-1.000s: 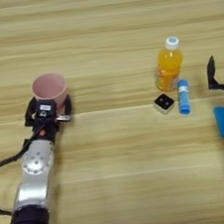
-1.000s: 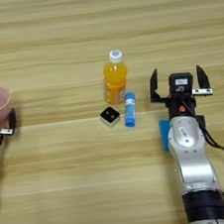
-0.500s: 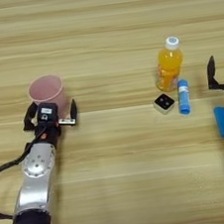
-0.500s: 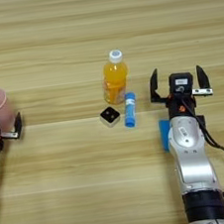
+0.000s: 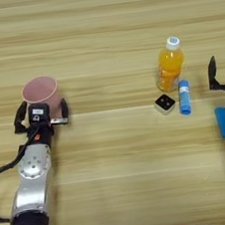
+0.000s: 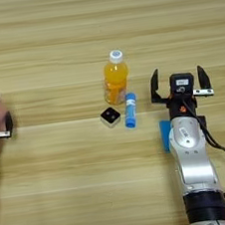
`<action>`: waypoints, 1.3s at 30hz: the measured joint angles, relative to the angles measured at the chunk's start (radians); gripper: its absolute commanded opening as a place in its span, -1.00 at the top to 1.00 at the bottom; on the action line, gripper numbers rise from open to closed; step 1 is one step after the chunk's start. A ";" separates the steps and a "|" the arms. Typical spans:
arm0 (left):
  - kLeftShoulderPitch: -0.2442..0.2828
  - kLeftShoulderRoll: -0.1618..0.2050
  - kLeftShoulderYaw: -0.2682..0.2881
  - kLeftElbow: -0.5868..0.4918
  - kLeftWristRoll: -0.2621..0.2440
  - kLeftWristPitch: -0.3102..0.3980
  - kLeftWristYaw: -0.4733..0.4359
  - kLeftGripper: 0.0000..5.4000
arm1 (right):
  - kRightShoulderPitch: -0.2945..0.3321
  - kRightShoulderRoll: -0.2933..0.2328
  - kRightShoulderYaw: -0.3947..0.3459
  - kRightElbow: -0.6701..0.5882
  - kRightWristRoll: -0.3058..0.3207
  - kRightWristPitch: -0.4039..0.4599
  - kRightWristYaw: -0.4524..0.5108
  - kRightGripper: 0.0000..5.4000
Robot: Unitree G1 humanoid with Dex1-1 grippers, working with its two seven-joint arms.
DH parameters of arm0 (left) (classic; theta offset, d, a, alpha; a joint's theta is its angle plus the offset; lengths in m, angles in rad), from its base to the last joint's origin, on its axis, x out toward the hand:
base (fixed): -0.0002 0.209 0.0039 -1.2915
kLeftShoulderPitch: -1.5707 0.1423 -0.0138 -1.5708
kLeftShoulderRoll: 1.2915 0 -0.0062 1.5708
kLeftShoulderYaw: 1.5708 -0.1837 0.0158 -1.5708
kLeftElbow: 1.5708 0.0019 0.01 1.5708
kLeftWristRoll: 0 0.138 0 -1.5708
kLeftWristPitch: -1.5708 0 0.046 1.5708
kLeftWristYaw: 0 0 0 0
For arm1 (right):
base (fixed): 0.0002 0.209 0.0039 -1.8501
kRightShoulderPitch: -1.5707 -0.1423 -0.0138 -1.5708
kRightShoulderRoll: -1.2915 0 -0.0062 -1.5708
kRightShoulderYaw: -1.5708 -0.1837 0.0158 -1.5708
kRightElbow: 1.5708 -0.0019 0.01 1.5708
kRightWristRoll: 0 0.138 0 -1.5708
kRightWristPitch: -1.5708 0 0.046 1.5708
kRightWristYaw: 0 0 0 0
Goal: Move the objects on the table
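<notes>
left claw (image 5: pixel 40 112) wide astride pink cup (image 5: pixel 41 92) | right claw (image 6: pixel 179 83) wide, clear | bottle (image 6: pixel 116 84) mid-table

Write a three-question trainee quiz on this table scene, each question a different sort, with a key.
1. True or false: the bottle lies on its side.
2. Which thing lies partly hidden under the right arm? A) the cube B) the bar C) the tube
3. Fill in: the left gripper stands open right in front of the ____.

Key
1. False: it stands upright, cap on top.
2. B. The right gripper is open, right of the tube, holding nothing.
3. Cup: the fingers sit at its two sides, nearer the robot.
</notes>
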 measured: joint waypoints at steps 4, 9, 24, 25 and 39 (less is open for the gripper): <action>-0.002 0.000 0.001 -0.001 0.000 -0.001 0.000 -0.99 | 0.000 0.000 0.000 0.000 0.000 0.000 0.000 -1.00; -0.002 0.000 0.001 -0.003 0.000 -0.001 -0.003 -0.99 | 0.000 0.000 0.000 0.000 0.000 0.000 0.000 -1.00; 0.045 -0.003 0.005 -0.123 -0.048 0.084 -0.074 -0.99 | 0.000 0.000 0.001 0.000 -0.003 0.000 0.000 -1.00; 0.056 -0.003 0.006 -0.141 -0.055 0.093 -0.078 -0.99 | 0.000 0.000 0.001 0.000 -0.003 0.000 0.000 -1.00; 0.156 0.024 0.031 -0.266 -0.061 0.165 -0.111 -0.99 | 0.000 0.001 0.002 0.002 -0.013 0.000 0.000 -1.00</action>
